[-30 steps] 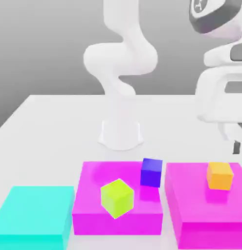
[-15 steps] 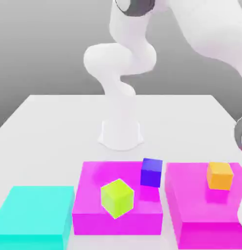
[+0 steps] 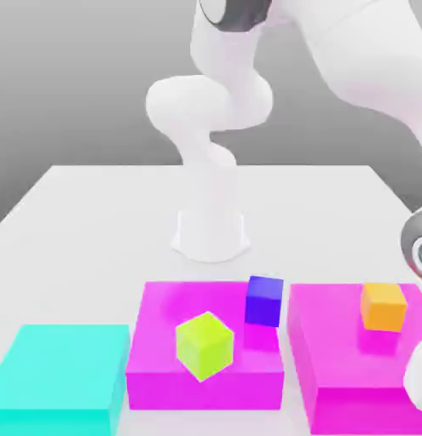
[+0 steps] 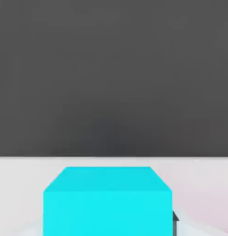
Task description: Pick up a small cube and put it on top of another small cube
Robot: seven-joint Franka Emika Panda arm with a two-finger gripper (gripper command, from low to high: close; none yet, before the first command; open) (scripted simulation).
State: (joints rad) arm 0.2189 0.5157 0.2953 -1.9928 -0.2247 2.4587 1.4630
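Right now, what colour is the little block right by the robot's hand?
Cyan, a bright turquoise; the hand view shows it best.

Small plain cyan cube (image 4: 108,212), sitting level, upright.

On the exterior view's left, between the flat cyan block (image 3: 62,366) and the flat magenta block (image 3: 154,345), I have only a narrow gap. The small blue cube (image 3: 263,301) crowds that block's edge towards the pink-magenta block (image 3: 342,366), beside the small yellow-green cube (image 3: 205,346). Behind the blocks, the pale tabletop (image 3: 316,221) gives me open room right up to the white arm base (image 3: 211,237).
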